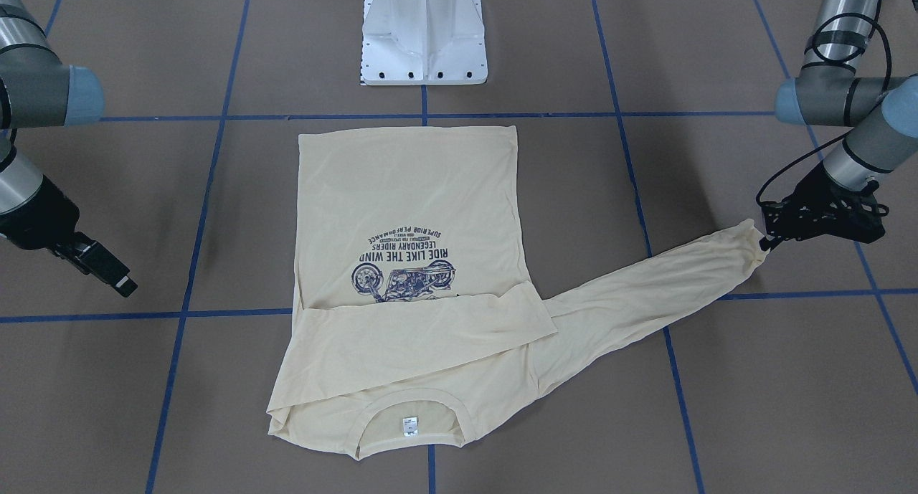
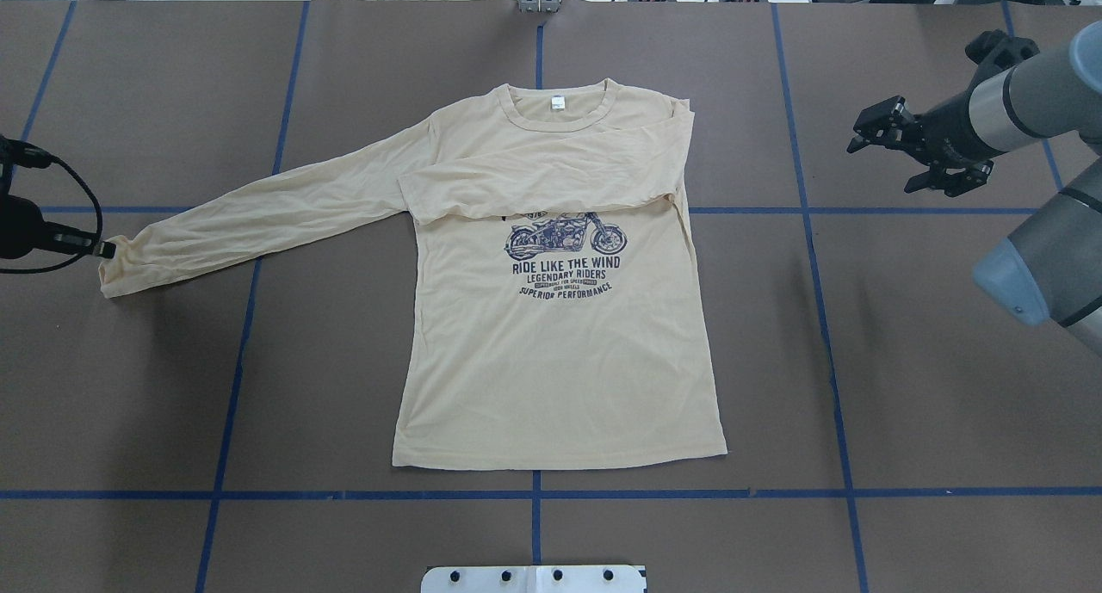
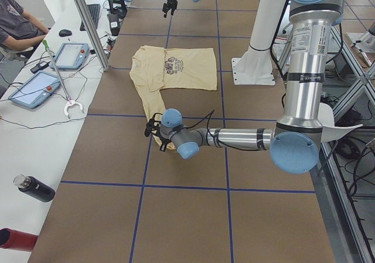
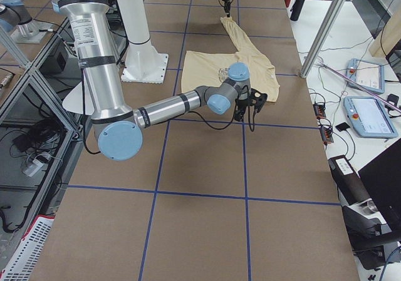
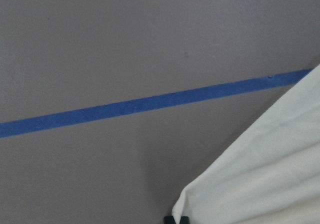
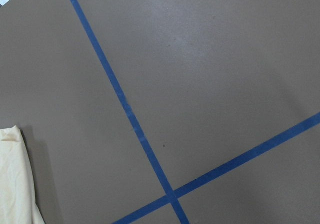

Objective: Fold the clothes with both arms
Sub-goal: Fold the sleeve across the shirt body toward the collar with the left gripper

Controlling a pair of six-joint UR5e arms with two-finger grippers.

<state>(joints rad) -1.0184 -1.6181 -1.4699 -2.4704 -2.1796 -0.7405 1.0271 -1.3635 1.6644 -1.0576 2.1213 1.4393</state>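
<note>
Shirt (image 2: 560,378) needs its spread sleeve (image 2: 275,210) swept across its chest (image 2: 465,318): left pincer (image 2: 105,250) grips the cuff (image 2: 119,270), right pincer (image 2: 878,164) gapes empty.

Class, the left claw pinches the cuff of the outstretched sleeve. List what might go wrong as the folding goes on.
1. The left claw grips only the cuff edge of the outstretched sleeve; it may slip out mid-fold.
2. Nothing pins the T-shirt; the right claw hangs clear, so a pull may drag the body and undo the folded sleeve.
</note>
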